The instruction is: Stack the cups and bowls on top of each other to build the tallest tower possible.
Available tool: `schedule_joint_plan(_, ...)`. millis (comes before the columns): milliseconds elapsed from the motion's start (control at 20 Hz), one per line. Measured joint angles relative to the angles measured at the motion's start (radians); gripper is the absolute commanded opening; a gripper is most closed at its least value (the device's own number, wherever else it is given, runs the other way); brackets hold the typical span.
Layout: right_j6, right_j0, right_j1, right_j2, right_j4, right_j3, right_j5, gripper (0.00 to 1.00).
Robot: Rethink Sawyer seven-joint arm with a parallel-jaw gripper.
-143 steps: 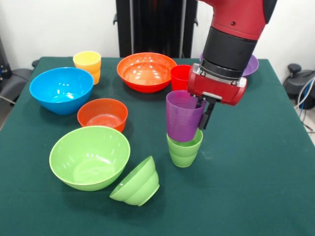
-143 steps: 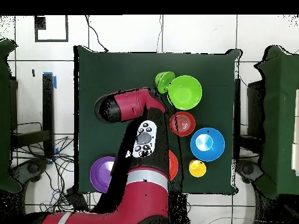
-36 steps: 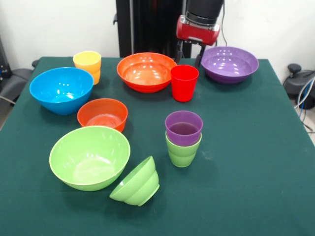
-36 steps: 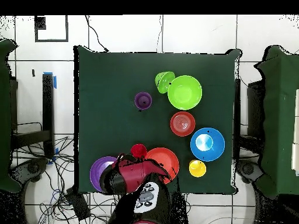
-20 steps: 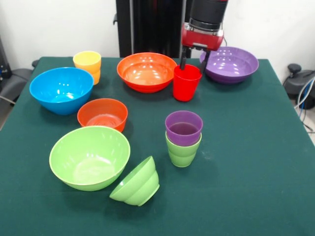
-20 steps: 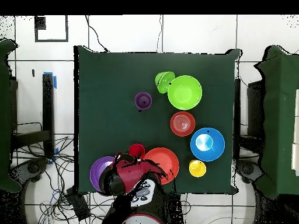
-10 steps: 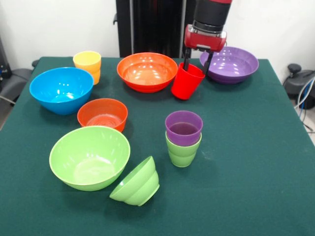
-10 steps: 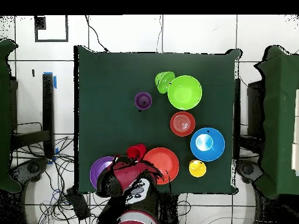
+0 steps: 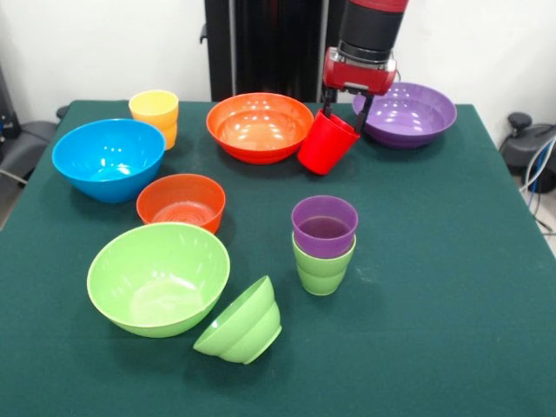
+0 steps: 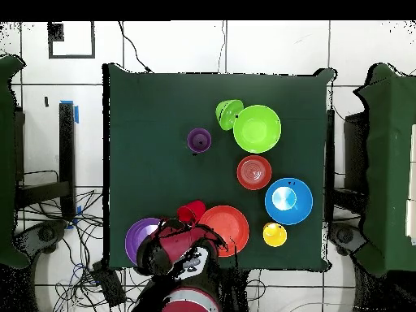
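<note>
Gripper (image 9: pixel 345 106) is now wide open at the rim of the red cup (image 9: pixel 326 142), having come down from above it. Cup is tilting, base swinging toward the large orange bowl (image 9: pixel 259 127); a second ago it was standing upright on the table (image 9: pixel 452 287).

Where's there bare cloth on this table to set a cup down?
In the front view, the right side of the green tablecloth is bare, from the shallow purple bowl forward, right of the purple tumbler nested in the light-green tumbler. The left is crowded: big blue bowl, small orange-red bowl, large light-green bowl.
</note>
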Motion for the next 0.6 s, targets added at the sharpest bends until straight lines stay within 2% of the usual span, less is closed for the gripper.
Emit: schedule_joint_plan(600, 0.000, 0.000, -0.014, 0.000, 0.000, 0.000, 0.000, 1.00)
